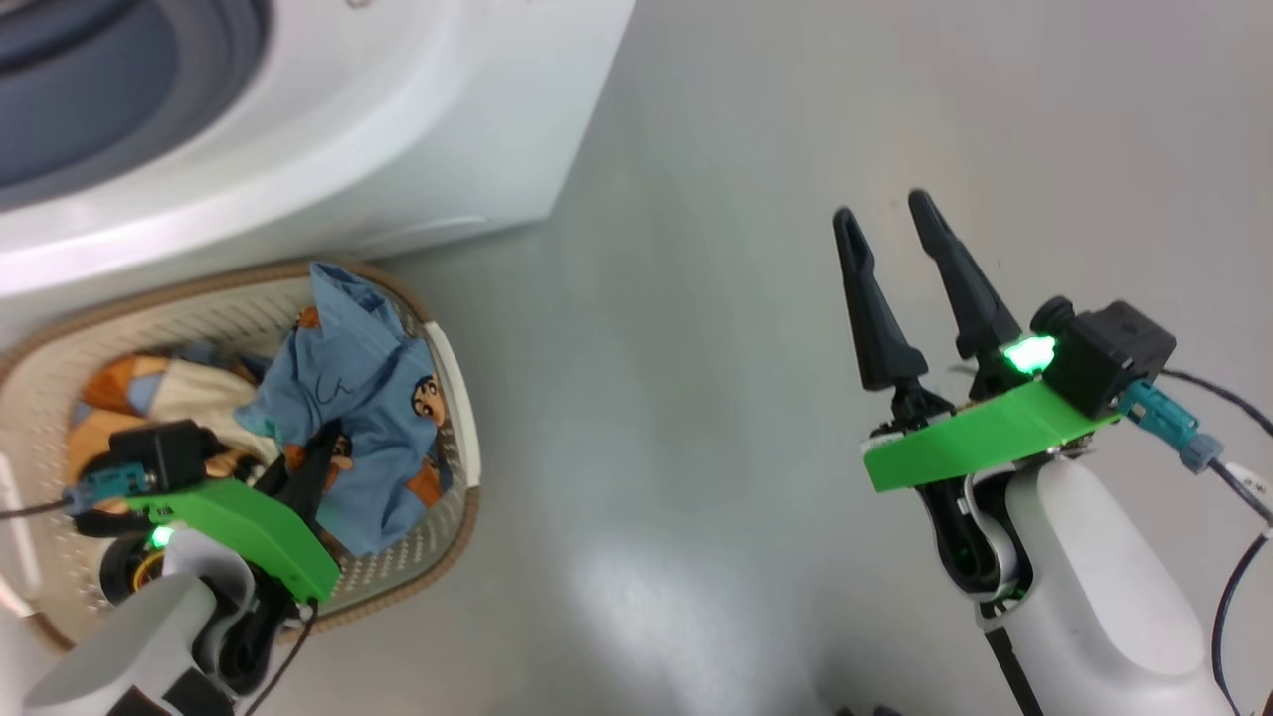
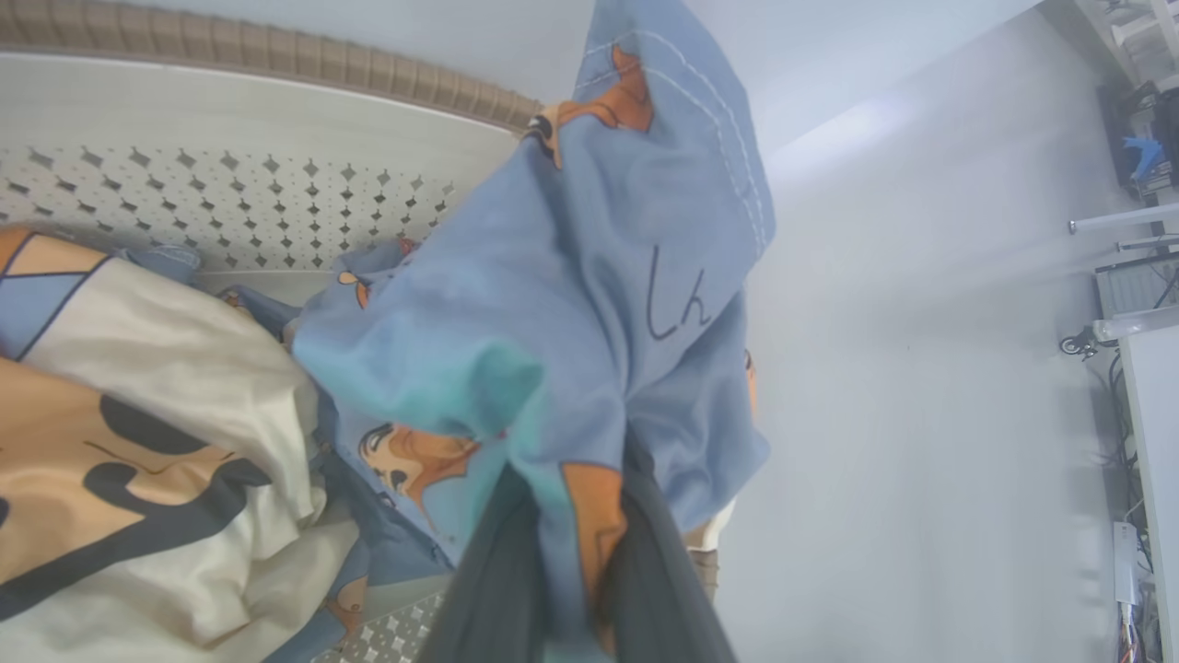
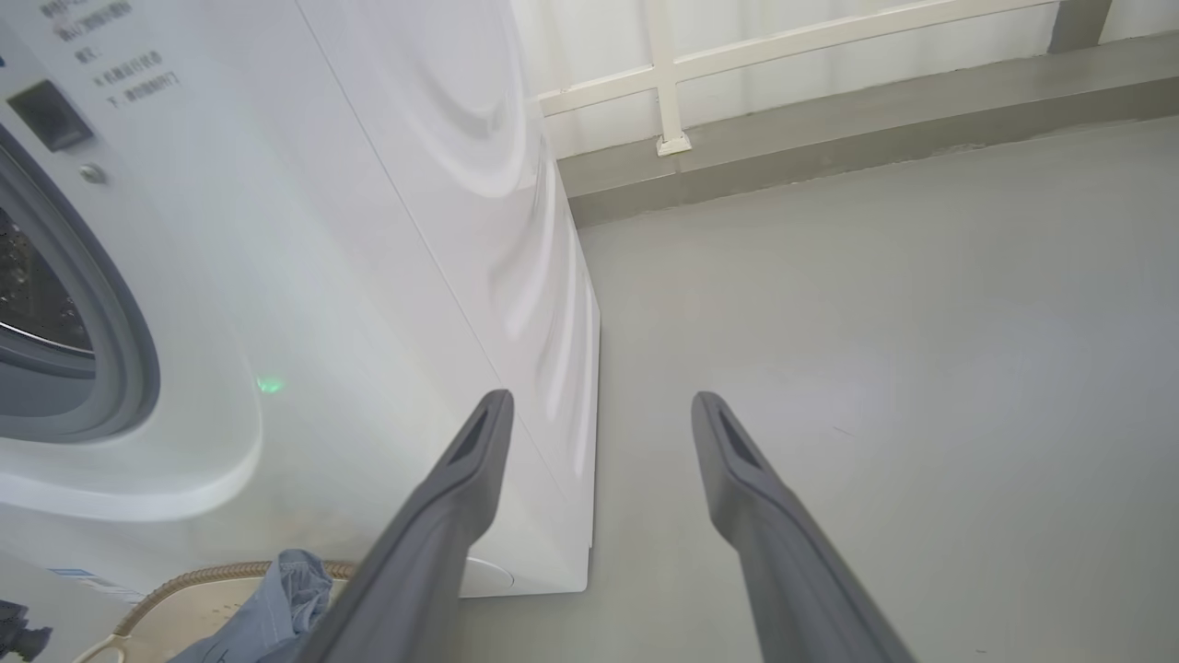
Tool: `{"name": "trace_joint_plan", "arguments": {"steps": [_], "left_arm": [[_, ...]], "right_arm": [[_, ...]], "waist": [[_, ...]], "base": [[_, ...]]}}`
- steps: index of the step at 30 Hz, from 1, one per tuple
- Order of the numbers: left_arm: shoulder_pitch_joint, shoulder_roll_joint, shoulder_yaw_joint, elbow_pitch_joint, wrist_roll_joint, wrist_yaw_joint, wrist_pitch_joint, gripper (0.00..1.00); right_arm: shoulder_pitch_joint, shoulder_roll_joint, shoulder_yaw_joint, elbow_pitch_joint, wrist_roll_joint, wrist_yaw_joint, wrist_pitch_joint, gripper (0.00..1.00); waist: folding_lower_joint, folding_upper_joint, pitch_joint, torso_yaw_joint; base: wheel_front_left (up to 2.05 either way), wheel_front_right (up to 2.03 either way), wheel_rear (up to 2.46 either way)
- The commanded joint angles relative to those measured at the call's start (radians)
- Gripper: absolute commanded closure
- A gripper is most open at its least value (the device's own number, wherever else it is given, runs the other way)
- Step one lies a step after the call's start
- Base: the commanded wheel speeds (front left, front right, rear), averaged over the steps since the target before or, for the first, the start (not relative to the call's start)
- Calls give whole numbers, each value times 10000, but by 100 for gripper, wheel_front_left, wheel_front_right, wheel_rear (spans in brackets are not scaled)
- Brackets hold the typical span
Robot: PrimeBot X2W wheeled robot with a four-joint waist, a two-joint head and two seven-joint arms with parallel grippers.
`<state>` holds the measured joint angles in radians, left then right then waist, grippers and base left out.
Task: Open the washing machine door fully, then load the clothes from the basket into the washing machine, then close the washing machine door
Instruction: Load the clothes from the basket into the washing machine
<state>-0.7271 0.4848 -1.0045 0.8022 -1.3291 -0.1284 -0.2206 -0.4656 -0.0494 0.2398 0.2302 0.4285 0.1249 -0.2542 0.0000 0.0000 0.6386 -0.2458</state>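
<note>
Right gripper: two long dark fingers, matte, tapered to blunt tips; recessed slot inside each tip.
Left gripper: same dark fingers on a black base.
Wrist plates: bright green, flat, one per arm.
Lamps: small green lights, lit at both wrists.
Cameras: black boxy housings, round lens barrel.
Connectors: teal plugs, grey collar.
Cables: thin, black.
Forearms: smooth pale rounded shells, black joint gaps; yellow ring at left wrist.

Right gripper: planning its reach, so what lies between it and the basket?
Bare grey floor between the right gripper and the basket; the head view shows it.
</note>
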Motion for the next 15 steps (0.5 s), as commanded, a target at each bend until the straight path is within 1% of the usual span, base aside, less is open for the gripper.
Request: {"name": "trace_joint_plan", "arguments": {"steps": [1, 4, 7, 9, 15], "left_arm": [[293, 353, 186, -231, -34, -23, -202, 100], [513, 354, 302, -484, -62, -23, -350, 100], [734, 336, 630, -768, -8, -23, -399, 100], [900, 313, 1167, -1040, 202, -23, -405, 100], [1863, 100, 2882, -2063, 1270, -23, -409, 100]], "right_arm": [[441, -9, 67, -86, -140, 58, -76, 0], [589, -9, -17, 71, -178, 58, -76, 0], [754, -9, -96, 246, -225, 58, -76, 0], [849, -9, -157, 335, -274, 58, -76, 0], [1147, -9, -331, 541, -424, 58, -76, 0]], "waist": [[0, 0, -960, 547], [0, 0, -1462, 717], [0, 0, -1929, 881], [0, 0, -2220, 993], [0, 0, -3034, 1264]], "base": [[0, 0, 0], [0, 0, 0], [0, 0, 0], [0, 0, 0], [0, 0, 0]]}}
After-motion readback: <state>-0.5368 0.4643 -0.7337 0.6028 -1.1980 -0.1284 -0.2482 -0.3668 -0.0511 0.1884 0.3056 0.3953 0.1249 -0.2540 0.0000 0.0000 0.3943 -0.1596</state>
